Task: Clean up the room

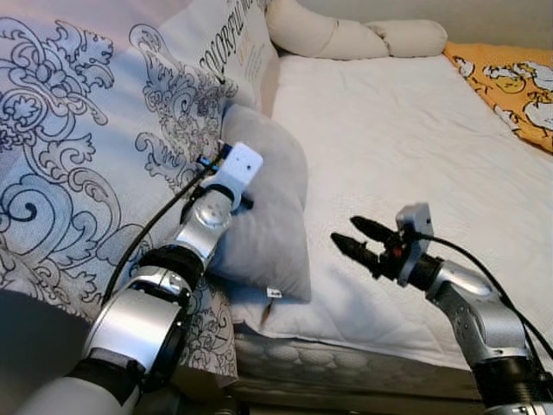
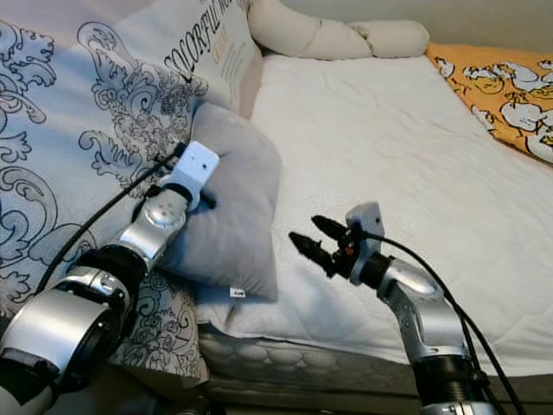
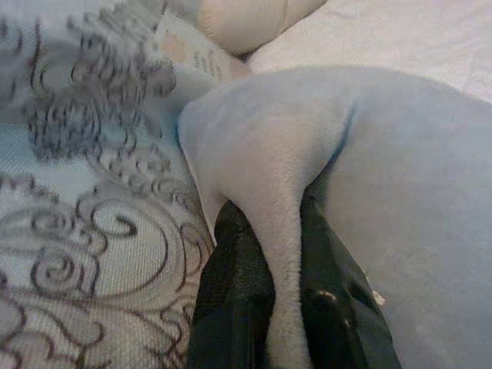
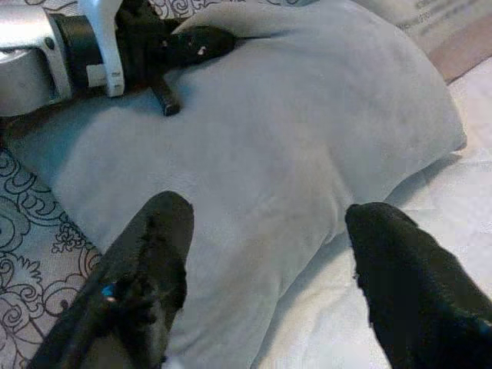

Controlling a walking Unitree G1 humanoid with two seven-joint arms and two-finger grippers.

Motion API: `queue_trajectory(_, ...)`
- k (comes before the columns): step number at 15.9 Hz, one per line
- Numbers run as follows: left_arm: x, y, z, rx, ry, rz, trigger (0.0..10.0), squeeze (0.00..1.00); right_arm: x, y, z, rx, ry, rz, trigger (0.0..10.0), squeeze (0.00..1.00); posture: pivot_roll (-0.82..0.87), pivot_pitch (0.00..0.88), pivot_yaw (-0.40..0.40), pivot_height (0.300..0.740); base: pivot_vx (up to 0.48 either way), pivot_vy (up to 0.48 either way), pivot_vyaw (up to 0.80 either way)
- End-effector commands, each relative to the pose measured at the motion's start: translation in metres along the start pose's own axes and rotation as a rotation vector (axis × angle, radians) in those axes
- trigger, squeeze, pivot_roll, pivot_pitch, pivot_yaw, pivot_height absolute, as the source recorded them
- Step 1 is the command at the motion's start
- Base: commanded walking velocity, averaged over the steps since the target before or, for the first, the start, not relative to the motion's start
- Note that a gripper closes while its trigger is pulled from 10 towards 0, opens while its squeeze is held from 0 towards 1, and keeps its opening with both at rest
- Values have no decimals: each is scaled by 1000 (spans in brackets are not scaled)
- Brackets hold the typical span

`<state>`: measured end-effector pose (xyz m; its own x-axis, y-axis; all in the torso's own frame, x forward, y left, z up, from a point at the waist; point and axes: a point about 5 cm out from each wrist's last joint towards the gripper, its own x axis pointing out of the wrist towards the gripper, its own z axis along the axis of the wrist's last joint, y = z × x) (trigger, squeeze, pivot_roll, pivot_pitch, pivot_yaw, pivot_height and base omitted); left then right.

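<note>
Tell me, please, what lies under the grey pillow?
The grey pillow rests partly on the white mattress and partly on the patterned quilt. The left pincer pinches its edge. Anything beneath its middle is covered.

My head cameras look down and forward over the bed (image 1: 406, 130). My left wrist camera sits very close on the grey pillow (image 3: 400, 169), somewhat blurred; my right wrist camera faces that same pillow from nearby.

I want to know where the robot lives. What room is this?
Most likely a bedroom. There's a bed with a white mattress, a grey pillow that the left gripper pinches, and a long cream bolster at the far end. The right gripper hovers open beside the pillow.
</note>
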<state>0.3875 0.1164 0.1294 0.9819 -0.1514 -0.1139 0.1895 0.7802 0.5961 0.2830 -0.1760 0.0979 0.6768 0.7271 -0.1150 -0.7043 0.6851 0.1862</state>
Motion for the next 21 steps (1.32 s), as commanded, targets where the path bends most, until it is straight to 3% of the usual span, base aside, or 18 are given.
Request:
queue_trajectory(1, 2, 10, 5, 48, -29, 32, 10000, 0, 3, 2, 3, -27, -7, 0, 10000, 1000, -41, 0, 26, 740, 0, 0, 0)
queue_trajectory(2, 2, 9, 4, 30, -24, 32, 10000, 220, 4, 4, 1, -25, -9, 7, 10000, 1000, -39, 0, 26, 740, 0, 0, 0)
queue_trajectory(4, 2, 5, 5, 20, -36, 25, 10000, 1000, 6, 7, -1, -23, -4, 17, 10000, 1000, -38, 0, 26, 740, 0, 0, 0)
queue_trajectory(7, 0, -3, 7, -13, -63, -24, 10000, 1000, 4, 8, -7, -34, 27, 6, 10000, 1000, -39, 0, 29, 740, 0, 0, 0)
queue_trajectory(12, -12, -23, 21, -276, -246, -224, 10000, 1000, -7, 5, -13, 26, -42, -115, 10000, 1000, -40, 0, 37, 740, 0, 0, 0)
queue_trajectory(14, -26, -23, 37, -395, -372, -273, 10000, 1000, -11, 2, -14, 68, -95, -225, 10000, 1000, -38, 0, 34, 740, 0, 0, 0)
queue_trajectory(16, -45, -17, 47, -519, -431, -284, 10000, 1000, -17, -1, -17, 144, -191, -425, 10000, 1000, -32, 0, 22, 740, 0, 0, 0)
queue_trajectory(17, -56, -14, 45, -546, -438, -269, 10000, 1000, -23, -4, -19, 179, -225, -547, 10000, 1000, -30, 0, 20, 740, 0, 0, 0)
queue_trajectory(19, -67, -12, 39, -567, -424, -265, 10000, 1000, -26, 1, -20, 177, -249, -565, 10000, 1000, -30, 0, 19, 740, 0, 0, 0)
queue_trajectory(21, -84, -10, 20, -590, -346, -203, 10000, 1000, -26, 11, -18, 142, -274, -578, 10000, 1000, -28, 0, 18, 740, 0, 0, 0)
